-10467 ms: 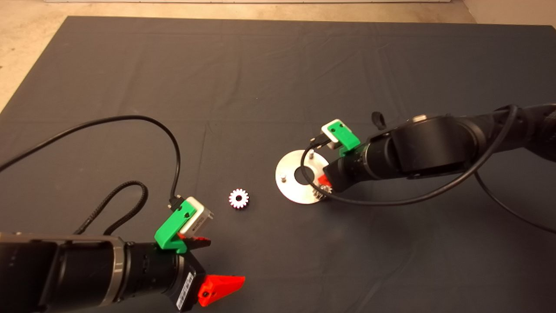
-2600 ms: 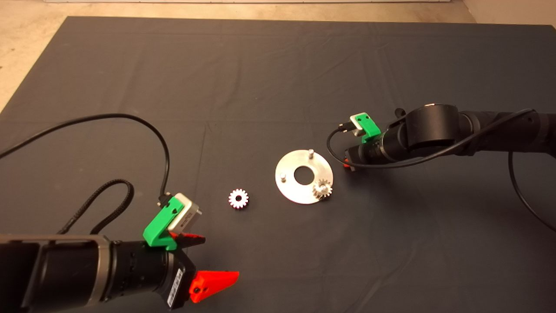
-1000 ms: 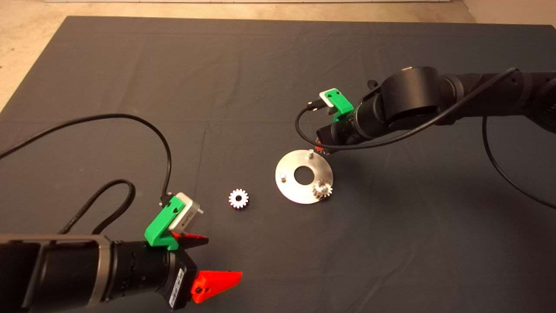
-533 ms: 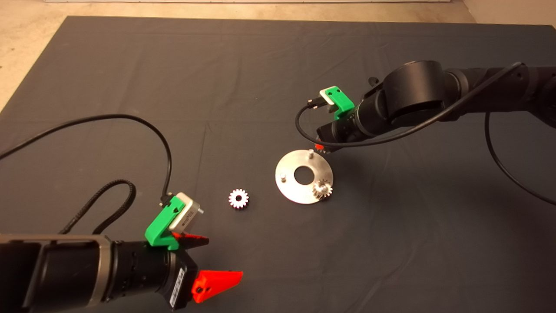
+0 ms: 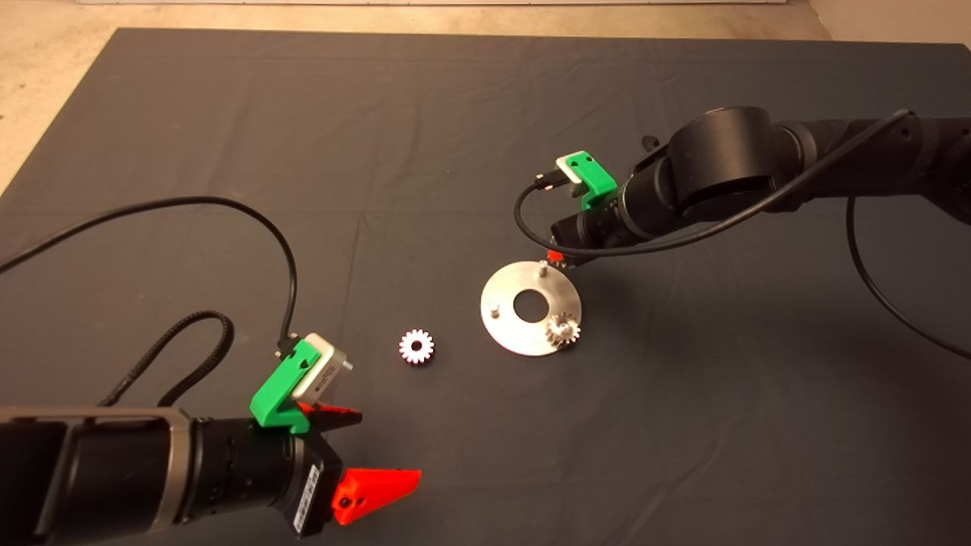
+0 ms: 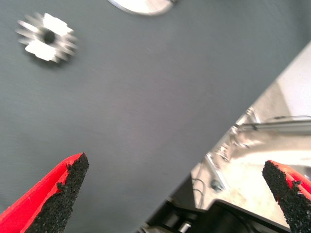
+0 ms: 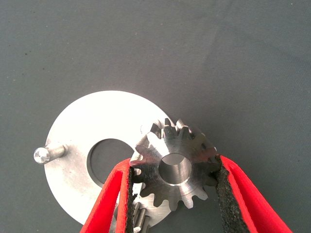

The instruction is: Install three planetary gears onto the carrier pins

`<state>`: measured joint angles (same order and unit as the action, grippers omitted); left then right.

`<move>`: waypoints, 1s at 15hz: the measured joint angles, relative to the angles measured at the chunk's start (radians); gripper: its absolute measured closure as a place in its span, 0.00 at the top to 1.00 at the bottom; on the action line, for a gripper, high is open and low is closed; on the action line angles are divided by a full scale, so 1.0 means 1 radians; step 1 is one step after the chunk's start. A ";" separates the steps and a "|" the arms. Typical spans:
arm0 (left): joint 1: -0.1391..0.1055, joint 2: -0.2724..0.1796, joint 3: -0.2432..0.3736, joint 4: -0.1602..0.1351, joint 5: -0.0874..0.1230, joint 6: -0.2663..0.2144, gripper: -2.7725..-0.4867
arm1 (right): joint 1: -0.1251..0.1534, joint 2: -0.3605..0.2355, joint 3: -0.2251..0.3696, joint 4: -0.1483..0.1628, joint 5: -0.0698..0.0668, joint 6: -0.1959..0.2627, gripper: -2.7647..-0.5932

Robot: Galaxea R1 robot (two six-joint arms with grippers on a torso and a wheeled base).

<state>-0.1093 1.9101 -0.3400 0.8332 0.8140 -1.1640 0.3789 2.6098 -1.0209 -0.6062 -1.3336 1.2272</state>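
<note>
- The left gripper is above the near left part of the dark mat, its two red fingers spread wide and holding nothing. It is still moving here, clear of the work but within reach of the loose gear.
- A bright silvery-white gear lies flat on the mat a little farther in, well apart from the left gripper and just left of the disc. It is not yet on a pin and probably waits its turn.
- The flat round aluminium disc sits near the mat's middle, with a large centre hole.
- One steel-grey gear is seated at the disc's near right rim, apparently on its pin, so about one of three is done.
- A bare pin stands at the disc's left rim.
- Another bare pin stands at the far rim.
- The right gripper hovers at the disc's far edge, just beside that far pin. In the right wrist view its fingers pinch a second steel-grey gear by opposite teeth, leaving the centre hole clear.
- That grip keeps the gear level and its bore open, likely so it can be lowered over the far pin; whether bore and pin are lined up cannot be told.
</note>
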 joint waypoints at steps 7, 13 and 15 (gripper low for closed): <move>-0.017 -0.075 0.000 0.001 -0.003 0.003 0.93 | 0.000 0.001 0.021 0.002 0.012 0.022 0.15; -0.019 -0.062 0.000 0.001 -0.002 0.001 0.93 | 0.000 0.000 0.021 0.002 0.010 0.022 0.15; -0.019 -0.054 0.000 0.001 -0.002 0.001 0.93 | -0.002 0.000 0.021 0.002 0.009 0.022 0.15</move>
<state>-0.1279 1.8560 -0.3400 0.8340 0.8115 -1.1632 0.3770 2.6098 -0.9996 -0.6043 -1.3242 1.2490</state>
